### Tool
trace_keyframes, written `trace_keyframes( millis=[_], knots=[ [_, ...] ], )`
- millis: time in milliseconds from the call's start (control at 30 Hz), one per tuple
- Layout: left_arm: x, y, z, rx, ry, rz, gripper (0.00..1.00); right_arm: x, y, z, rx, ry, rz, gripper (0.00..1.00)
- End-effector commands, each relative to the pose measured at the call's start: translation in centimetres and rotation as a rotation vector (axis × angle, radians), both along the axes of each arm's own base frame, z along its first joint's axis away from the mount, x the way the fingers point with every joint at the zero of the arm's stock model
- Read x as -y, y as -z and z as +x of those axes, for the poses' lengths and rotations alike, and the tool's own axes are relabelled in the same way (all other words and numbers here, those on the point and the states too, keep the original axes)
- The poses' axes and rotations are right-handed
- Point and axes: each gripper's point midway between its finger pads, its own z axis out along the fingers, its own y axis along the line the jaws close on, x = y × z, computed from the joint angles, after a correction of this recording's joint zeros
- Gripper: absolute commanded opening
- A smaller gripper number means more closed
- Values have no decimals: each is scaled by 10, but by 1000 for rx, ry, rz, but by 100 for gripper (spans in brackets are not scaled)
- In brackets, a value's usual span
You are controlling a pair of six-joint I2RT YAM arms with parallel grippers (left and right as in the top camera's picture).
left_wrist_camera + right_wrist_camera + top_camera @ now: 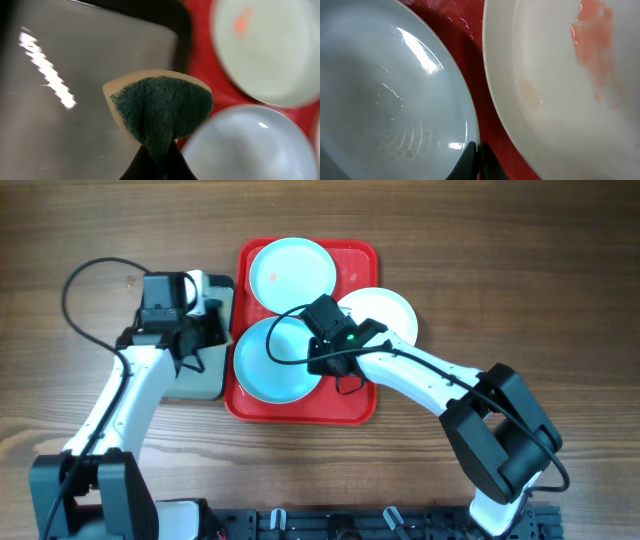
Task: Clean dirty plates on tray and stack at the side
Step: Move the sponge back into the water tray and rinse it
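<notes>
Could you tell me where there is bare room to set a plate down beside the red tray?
Right of the red tray, past the white plate, the table is bare wood. Left is crowded: grey tray and left arm. Plates fill the red tray.

We see a brown wood-grain counter [520, 260] filling the frame, with a red tray [300, 412] lying flat on it just left of centre. A smaller dark grey metal tray [200, 385] lies on the wood against the red tray's left rim. A white plate [385, 310] reaches out past the red tray's right rim over the wood, though we cannot tell if it touches the counter, and a black cable [75, 290] loops above the wood at the upper left.
</notes>
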Motion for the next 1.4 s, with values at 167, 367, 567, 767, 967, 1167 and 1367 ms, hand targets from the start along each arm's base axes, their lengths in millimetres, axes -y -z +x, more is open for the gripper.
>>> trace_keyframes(
  millis=[167,367,567,767,967,1167,1367],
  knots=[
    [-46,46,2,-109,-108,118,4,-5,-7,1,17,-23,17,4],
    [-48,67,2,-149,-95,132,12,-5,-7,1,17,-24,17,5],
    [-49,65,8,-126,-100,139,67,-5,-7,1,17,-23,17,6],
    [-50,63,12,-106,-102,140,77,-5,-7,1,17,-23,17,6],
    [-49,79,4,-148,-99,138,79,-5,-7,2,18,-23,18,6],
    [-51,94,2,-176,-102,148,58,-5,-7,1,17,-24,17,6],
    [-51,93,10,-143,-105,149,21,-5,-7,1,17,-24,17,6]
  ],
)
